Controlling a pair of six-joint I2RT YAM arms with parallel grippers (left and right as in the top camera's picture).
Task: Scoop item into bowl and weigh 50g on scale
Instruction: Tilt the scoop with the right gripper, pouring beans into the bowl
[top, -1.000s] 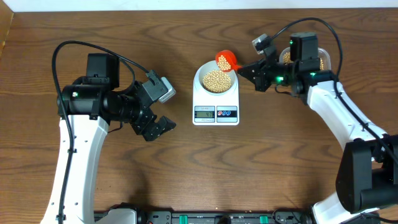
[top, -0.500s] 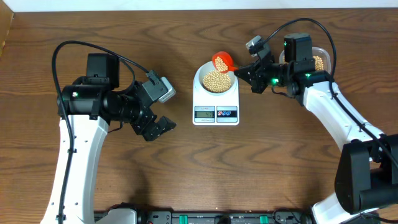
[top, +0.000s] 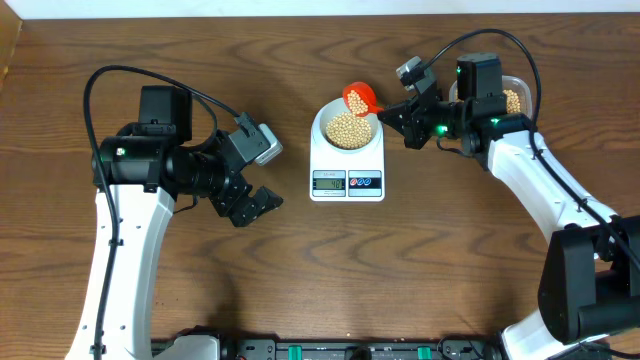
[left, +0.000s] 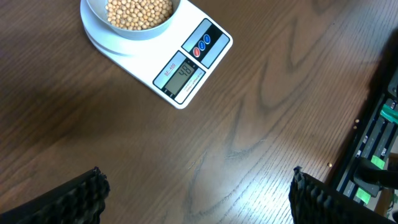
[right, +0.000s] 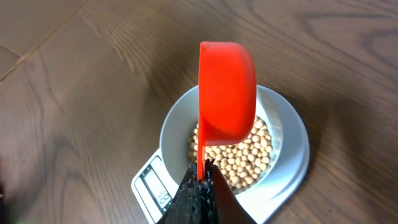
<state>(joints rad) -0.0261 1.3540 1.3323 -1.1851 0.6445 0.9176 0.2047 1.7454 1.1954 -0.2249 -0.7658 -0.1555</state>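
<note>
Left hand of mine (top: 252, 205) hangs over the bare desk (top: 300, 280) with its fingers spread wide, gripping nothing, well apart from the scale (top: 347, 170) to its right. The scale sits near the middle of the desk, its display and its red and blue buttons on the side towards me; I cannot read the digits for sure. On it stands the bowl (top: 318, 125), holding a heap of beans (top: 346, 130). Over the bowl's far right rim a red scoop (top: 361, 97) is tipped on its side. My right hand (top: 392, 113) is clamped tight on the scoop's thin handle. Behind my right arm a clear tub (top: 515, 100) holds more beans, partly hidden.
</note>
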